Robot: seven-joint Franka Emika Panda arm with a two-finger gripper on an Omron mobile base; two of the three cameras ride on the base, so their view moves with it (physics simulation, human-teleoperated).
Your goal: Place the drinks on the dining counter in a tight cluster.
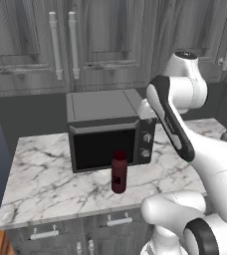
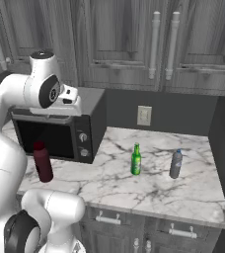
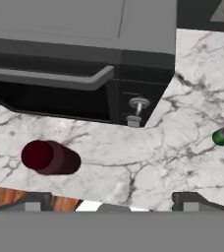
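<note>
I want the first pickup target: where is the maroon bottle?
The maroon bottle stands upright near the marble counter's front edge, just before the microwave door, in the left base view.

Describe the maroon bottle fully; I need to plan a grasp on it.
The maroon bottle is wide, dark and opaque, with a rounded cap of the same colour on a short neck. It stands upright on the marble counter, near its front edge, just in front of the microwave door and apart from it. Nothing touches it but the counter. In the hand view it is seen from above, with the open claw well clear of it.
</note>
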